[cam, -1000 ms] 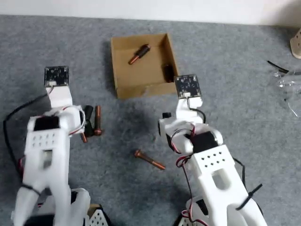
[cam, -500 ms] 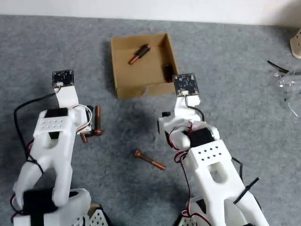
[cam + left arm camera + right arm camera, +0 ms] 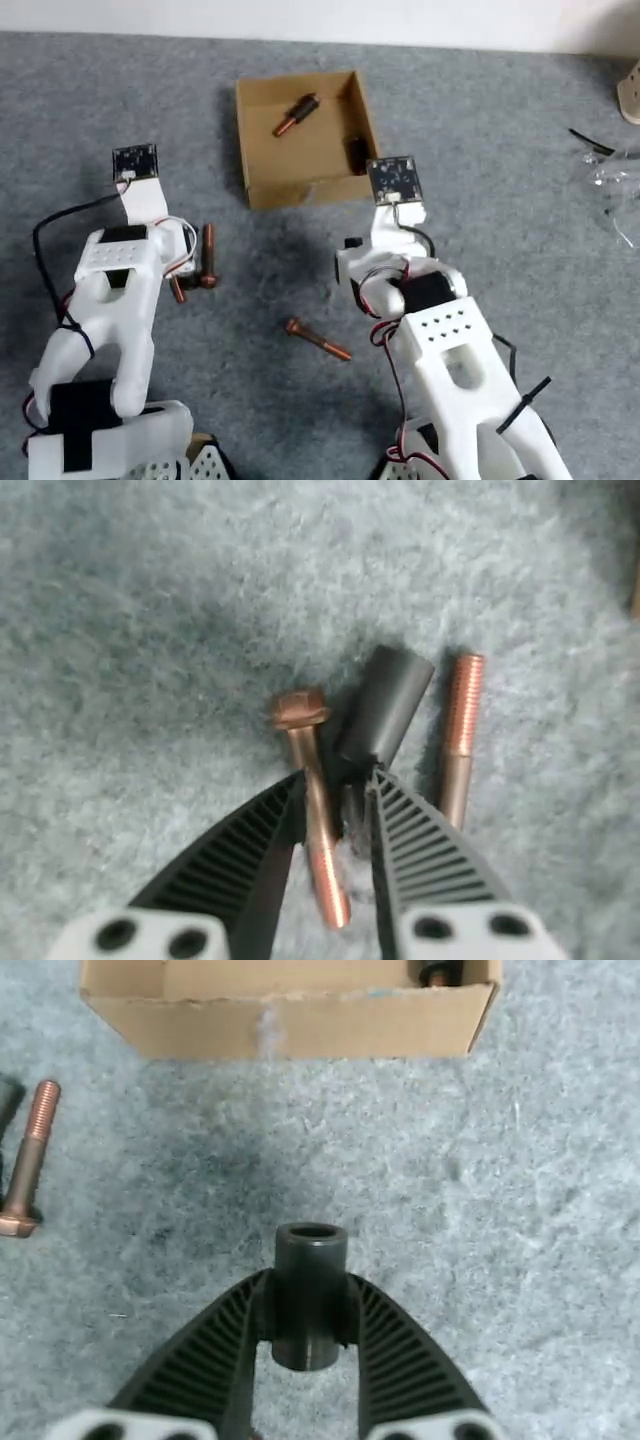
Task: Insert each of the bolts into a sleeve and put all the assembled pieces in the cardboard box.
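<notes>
High view showed you the left arm [image 3: 112, 300] bent low over a small cluster of parts, and the right arm [image 3: 445, 350] stretched toward the cardboard box [image 3: 250, 140], stopping just short of its near wall.

The left gripper [image 3: 335, 780] stood slightly spread, astride the shank of the first bolt [image 3: 305, 750]. That bolt's long axis ran along the fingers, its hex head pointing away from the gripper. Just beside it lay the loose sleeve [image 3: 385, 705], tilted off the bolt's line. Beyond the sleeve lay the second bolt [image 3: 460, 730], threaded end away from the gripper.

The right gripper [image 3: 306, 1285] pinched the held sleeve [image 3: 310, 1250] between both fingers. Its long axis followed the fingers, and its open bore faced outward toward the box ahead.

Inside the box lay an assembled piece [image 3: 296, 114], and a dark part [image 3: 355, 152] rested against the wall nearest the right gripper. A third bolt [image 3: 318, 339] lay behind both grippers, between the two arms.

The bench [image 3: 520, 230] wore a grey, carpet-like cover. A pale wall [image 3: 320, 15] ran along its far edge.
</notes>
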Tool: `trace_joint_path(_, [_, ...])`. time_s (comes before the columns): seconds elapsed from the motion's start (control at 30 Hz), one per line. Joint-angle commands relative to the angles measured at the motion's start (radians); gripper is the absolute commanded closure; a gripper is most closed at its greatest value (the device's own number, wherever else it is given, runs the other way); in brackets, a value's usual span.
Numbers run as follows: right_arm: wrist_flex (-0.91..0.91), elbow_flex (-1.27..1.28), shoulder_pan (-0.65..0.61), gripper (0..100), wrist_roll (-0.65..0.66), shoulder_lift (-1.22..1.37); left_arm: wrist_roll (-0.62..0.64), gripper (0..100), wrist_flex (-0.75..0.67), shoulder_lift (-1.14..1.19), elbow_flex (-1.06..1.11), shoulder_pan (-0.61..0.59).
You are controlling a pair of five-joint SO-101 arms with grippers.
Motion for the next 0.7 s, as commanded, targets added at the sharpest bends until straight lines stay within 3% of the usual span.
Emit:
trace_joint_path(0.0, [-0.035, -0.008, 0.015, 99.4, 0.014, -0.004, 0.029, 89, -0.014, 0.004, -0.033, -0.039])
trace_joint_path(0.67, [-0.143, 0.065, 0.012, 99.4, 0.014, -0.004, 0.028, 89, -0.017, 0.007, 0.015, -0.039])
